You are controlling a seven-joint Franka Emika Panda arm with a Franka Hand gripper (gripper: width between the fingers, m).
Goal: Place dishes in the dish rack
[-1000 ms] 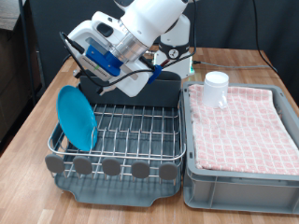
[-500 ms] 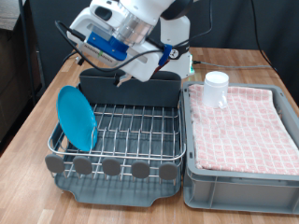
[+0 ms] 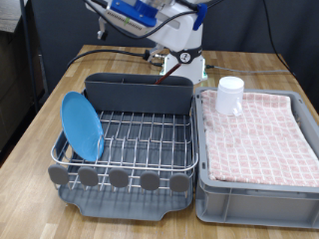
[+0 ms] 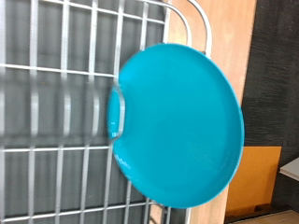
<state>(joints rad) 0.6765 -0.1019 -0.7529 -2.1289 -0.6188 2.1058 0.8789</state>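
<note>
Gripper barely in frame at the exterior view's top edge, mostly the blue-and-white hand body (image 3: 135, 10) showing above the far side of the rack; fingers apart. No fingers visible in the wrist view, nothing seen held. Light-blue plate (image 3: 82, 126) already in the dish rack (image 3: 140, 139), standing on edge and leaning slightly, at the rack's left end in the exterior view, resting in the wire grid. Same plate (image 4: 177, 126) filling most of the wrist view, seen face-on over the silver wires, with a wire loop of the rack's edge just past its rim and bare wood beyond. Grey utensil trough (image 3: 140, 93) along the rack's far side, contents mostly hidden from this angle. Row of round grey tabs along the rack's near edge. White cup (image 3: 230, 95) not in the rack: standing upside down on the pink checked cloth (image 3: 259, 134), at the cloth's far left corner, just right of the trough's end. Cloth spread over the grey bin (image 3: 254, 199) sitting immediately right of the rack, the two touching or nearly so. Wooden spoon's brown handle sticking up out of the trough near the robot base in the exterior view. Robot base (image 3: 184, 55) on the wooden table (image 3: 40, 149) beyond the trough, black cables trailing left of it.
</note>
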